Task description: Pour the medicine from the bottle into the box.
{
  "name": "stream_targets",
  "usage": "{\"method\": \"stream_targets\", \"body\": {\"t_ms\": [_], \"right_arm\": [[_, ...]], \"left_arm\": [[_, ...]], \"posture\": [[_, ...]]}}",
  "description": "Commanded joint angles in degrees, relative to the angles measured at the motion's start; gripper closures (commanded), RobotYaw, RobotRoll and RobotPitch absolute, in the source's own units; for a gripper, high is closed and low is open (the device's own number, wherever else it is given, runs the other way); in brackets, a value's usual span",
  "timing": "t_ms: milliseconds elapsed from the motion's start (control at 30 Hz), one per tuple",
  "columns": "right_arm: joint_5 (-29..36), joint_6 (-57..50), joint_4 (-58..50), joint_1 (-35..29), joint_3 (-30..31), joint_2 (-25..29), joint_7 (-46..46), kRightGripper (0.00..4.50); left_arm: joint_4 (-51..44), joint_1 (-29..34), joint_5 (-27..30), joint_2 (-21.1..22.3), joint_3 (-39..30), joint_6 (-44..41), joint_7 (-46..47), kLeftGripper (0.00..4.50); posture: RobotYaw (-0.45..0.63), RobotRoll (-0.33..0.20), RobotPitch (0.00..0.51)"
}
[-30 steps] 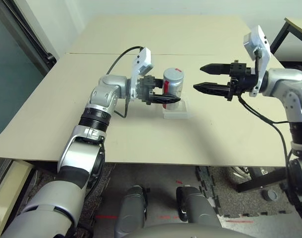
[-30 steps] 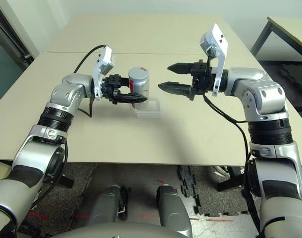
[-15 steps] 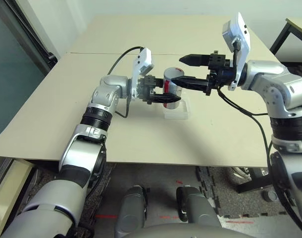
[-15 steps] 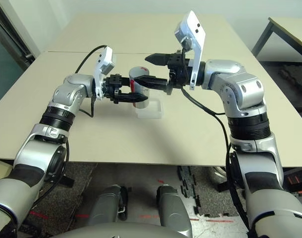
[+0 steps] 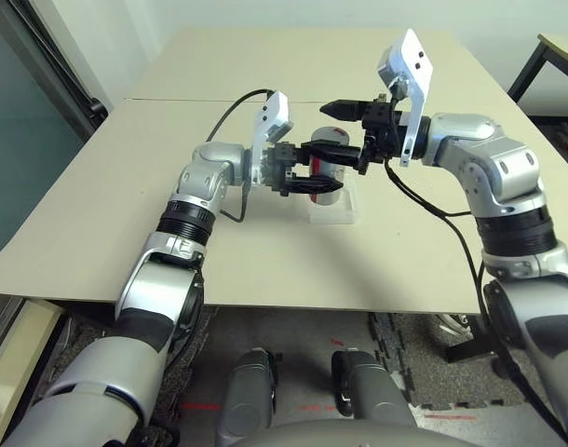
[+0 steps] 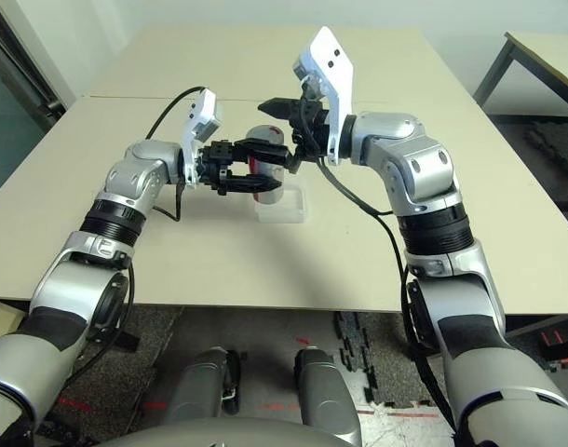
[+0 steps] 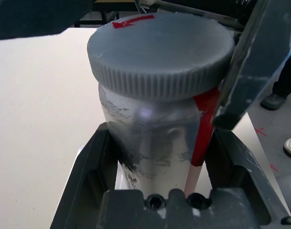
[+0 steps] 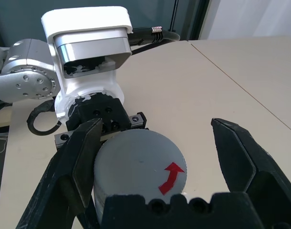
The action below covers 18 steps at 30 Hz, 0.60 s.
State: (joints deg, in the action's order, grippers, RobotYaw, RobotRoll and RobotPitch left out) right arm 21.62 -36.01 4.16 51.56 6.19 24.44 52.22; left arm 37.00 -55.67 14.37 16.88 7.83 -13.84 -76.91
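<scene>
Right gripper spread wide around cap, nothing gripped | left gripper clamped on bottle, upright over box | step: centre both fingers on cap rim, close squarely, then twist | hidden: bottle contents, box interior.

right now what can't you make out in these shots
- Bottle contents: wrist views, opaque wall and cap hide them.
- Box interior: head views, bottle and left gripper cover most of it.
- Right gripper touching the cap or not: near finger overlaps the rim.
</scene>
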Motion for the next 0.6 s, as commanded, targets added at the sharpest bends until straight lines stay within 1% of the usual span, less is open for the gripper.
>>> {"method": "stream_targets", "body": {"t_ms": [33,300,600], "right_arm": [[-1.26,-0.60,0.50,0.68,0.48,0.18,-1.31,0.00],[-0.31,-2.75,-0.55,-0.09,-1.66,2.55,-1.14,0.00],[3.74,-6.55,-4.37,-3.99,-6.56,9.15,-1.91,0.00]], "left_arm": [[0.02,-0.59,-0.34,-0.20,0.26,0.33,-0.24,1.69],[-0.63,0.11,-0.22,-0.07,0.30,0.11,-0.18,1.69],[-1.26,1.18,-0.08,0.92,0.18,-0.18,-0.18,1.69]], "posture": [[-0.04,0.000,0.079],[-0.04,0.000,0.079],[-0.05,0.000,0.083]]}}
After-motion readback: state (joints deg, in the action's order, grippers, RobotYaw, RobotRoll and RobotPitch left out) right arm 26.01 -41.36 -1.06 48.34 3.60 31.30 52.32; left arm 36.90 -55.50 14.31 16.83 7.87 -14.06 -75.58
